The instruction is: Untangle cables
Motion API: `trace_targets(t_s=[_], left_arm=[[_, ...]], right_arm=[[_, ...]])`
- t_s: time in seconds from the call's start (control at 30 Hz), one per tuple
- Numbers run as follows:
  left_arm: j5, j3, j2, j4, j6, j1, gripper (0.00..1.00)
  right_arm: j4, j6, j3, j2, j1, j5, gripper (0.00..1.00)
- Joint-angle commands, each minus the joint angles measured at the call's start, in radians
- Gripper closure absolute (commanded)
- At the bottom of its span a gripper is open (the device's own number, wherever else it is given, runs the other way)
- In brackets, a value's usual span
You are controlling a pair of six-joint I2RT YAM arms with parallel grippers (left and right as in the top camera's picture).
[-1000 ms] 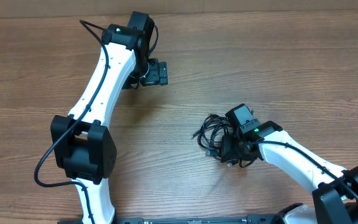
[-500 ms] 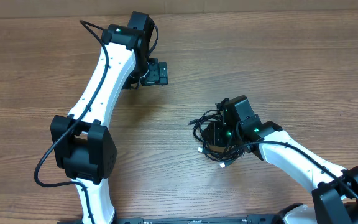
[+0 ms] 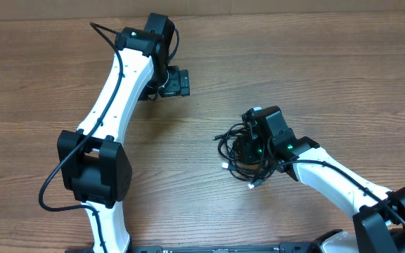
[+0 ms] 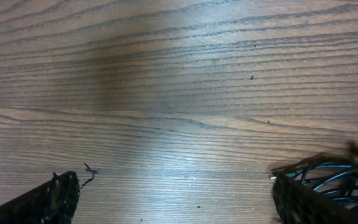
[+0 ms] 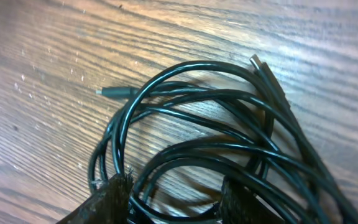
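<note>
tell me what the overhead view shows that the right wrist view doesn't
Only overhead: the white left arm and white right arm, with the left gripper far from the tangle, over bare wood.
Only right wrist, in close detail: single loops crossing each other, a slim plug end lying on the wood, a flat connector at the bundle's top edge, and strands running between the right gripper's fingers.
Both: the tangled thin black cables and the brown wood-grain table.

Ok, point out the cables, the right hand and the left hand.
cables (image 3: 228,149), overhead view, left side of the tangle.
right hand (image 5: 174,200), right wrist view, midway between its fingertips.
left hand (image 4: 174,186), left wrist view, midway between its open fingertips.
</note>
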Motion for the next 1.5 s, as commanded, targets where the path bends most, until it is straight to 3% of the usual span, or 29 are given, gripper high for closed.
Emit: trace_targets(t_s=[0.0, 0.3, 0.53, 0.7, 0.8, 0.93, 1.2, 1.47], left_arm=[[-0.010, 0.016, -0.024, 0.000, -0.014, 0.000, 0.00], [-0.010, 0.016, -0.024, 0.000, -0.014, 0.000, 0.01], [-0.010, 0.016, -0.024, 0.000, -0.014, 0.000, 0.00], [-0.010, 0.016, -0.024, 0.000, -0.014, 0.000, 0.00], [-0.010, 0.016, -0.024, 0.000, -0.014, 0.000, 0.00], [-0.010, 0.016, -0.024, 0.000, -0.014, 0.000, 0.00], [-0.010, 0.016, -0.024, 0.000, -0.014, 0.000, 0.01], [-0.010, 0.016, -0.024, 0.000, -0.014, 0.000, 0.00]], right_arm=[[0.010, -0.171, 0.018, 0.004, -0.001, 0.021, 0.54], [-0.003, -0.404, 0.019, -0.029, 0.000, -0.143, 0.54], [0.006, -0.473, 0.019, -0.077, -0.001, -0.166, 0.54], [0.018, -0.482, 0.019, -0.089, -0.001, 0.017, 0.53], [0.023, -0.484, 0.019, -0.089, -0.001, 0.173, 0.43], [0.021, -0.558, 0.019, -0.089, -0.012, 0.253, 0.41], [0.015, -0.581, 0.016, -0.082, -0.119, 0.249, 0.39], [-0.040, -0.637, 0.016, -0.066, -0.227, 0.023, 0.43]])
